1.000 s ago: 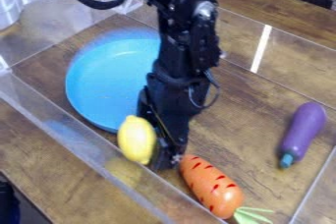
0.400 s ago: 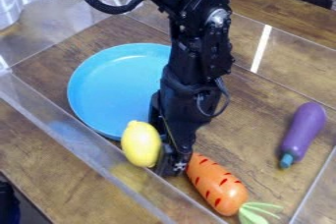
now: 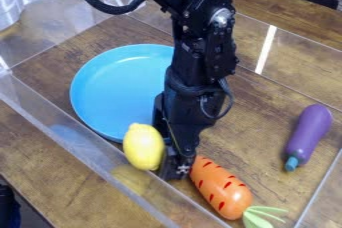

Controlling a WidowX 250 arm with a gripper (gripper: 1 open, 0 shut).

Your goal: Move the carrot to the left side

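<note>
The carrot is orange with dark stripes and a pale green top. It lies on the wooden table near the front edge, its blunt end pointing up-left. My gripper points straight down, low over the table. It stands between the yellow lemon and the carrot's blunt end. Its dark fingers look open, and I see nothing held between them. Whether a finger touches the carrot I cannot tell.
A blue plate lies behind and left of the gripper. A purple eggplant rests at the right. Clear plastic walls run along the left and front of the work area.
The arm's upper part has swung a little to the right and the wrist has rolled slightly. The gripper's tips stay at the same spot between the lemon and the carrot.
</note>
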